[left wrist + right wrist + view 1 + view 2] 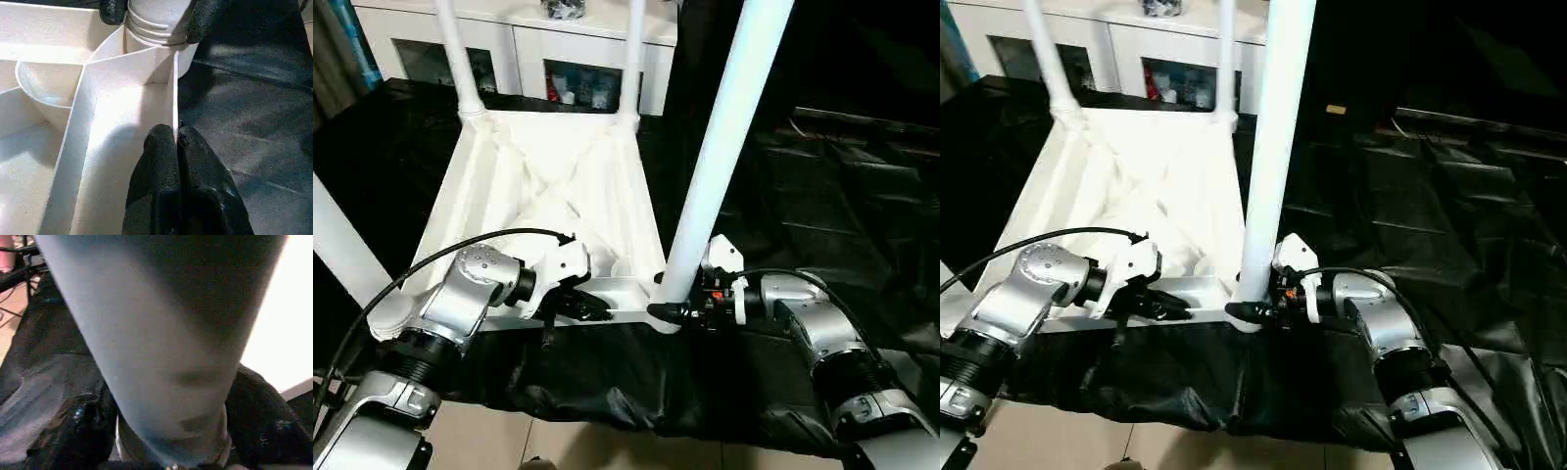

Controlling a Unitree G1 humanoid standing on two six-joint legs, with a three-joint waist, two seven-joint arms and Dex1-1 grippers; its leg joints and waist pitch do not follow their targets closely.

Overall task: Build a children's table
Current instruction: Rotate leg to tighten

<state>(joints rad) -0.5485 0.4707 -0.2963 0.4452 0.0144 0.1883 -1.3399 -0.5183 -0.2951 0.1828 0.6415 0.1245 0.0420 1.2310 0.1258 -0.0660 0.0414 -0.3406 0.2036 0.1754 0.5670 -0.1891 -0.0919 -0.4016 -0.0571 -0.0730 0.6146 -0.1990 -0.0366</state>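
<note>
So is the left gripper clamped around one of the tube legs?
No, the left gripper pinches the table top's thin edge wall, apart from the near leg.

Both arms are shiny silver metal with round, smooth joints. Near each wrist sits a white block, and past it the parts turn black. The left gripper point(592, 309) and the right gripper point(668, 312) have rough black fingers point(161, 161). A thin black cable loops over the left arm toward 12 o'clock. Dark ribbed rings wrap both forearms.
</note>
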